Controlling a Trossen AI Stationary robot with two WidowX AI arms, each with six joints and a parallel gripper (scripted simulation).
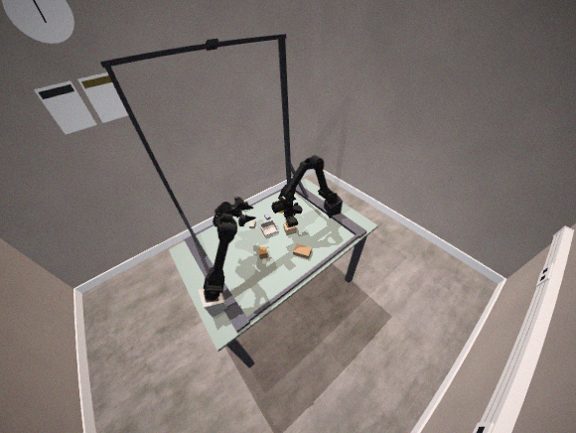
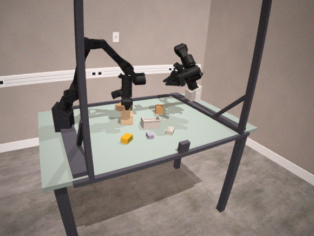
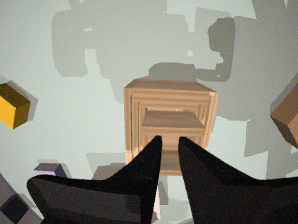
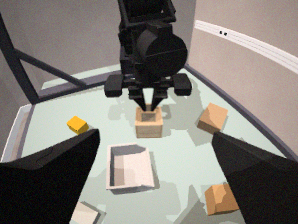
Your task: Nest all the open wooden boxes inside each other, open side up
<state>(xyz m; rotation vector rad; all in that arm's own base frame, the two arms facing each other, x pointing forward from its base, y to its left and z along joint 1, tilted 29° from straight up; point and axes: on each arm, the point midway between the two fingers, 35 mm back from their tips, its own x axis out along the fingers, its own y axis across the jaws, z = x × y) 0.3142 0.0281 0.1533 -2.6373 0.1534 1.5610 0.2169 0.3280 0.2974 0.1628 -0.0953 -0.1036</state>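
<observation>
The wooden boxes are at my left gripper. The larger open wooden box [image 1: 290, 228] [image 2: 126, 120] [image 3: 131, 125] [image 4: 149, 131] sits upright on the table [image 2: 108, 159], open side up, with at least one more wall line nested inside its rim. My left gripper [image 1: 291, 221] [image 2: 126, 108] [image 3: 169, 141] [image 4: 148, 111] points down over it, its fingers nearly closed on a wall of the small wooden box [image 2: 124, 111] [image 3: 172, 119] [image 4: 148, 117]. That small one is at the mouth of the nest and partly inside; from here I can't tell whether it touches the bottom.

My right gripper [image 1: 253, 213] [image 2: 164, 82] [image 4: 157, 137] is wide open with nothing between its fingers, raised above the table well apart from the nest.

Near the nest, between it and my right arm, is the whitish open box [image 1: 269, 229] [image 2: 151, 124] [image 4: 132, 170], also upright. A brown block [image 1: 302, 250] [image 2: 119, 106] [image 3: 287, 117] [image 4: 213, 118] and an orange block [image 1: 263, 252] [image 2: 159, 109] [image 4: 220, 199] lie to one side. On the other side I see a yellow block [image 2: 126, 138] [image 3: 14, 107] [image 4: 77, 124], a lavender block [image 1: 267, 216] [image 2: 150, 135] [image 3: 48, 170] and a cream block [image 1: 252, 224] [image 2: 170, 130] [image 4: 86, 213], all apart from one another.
</observation>
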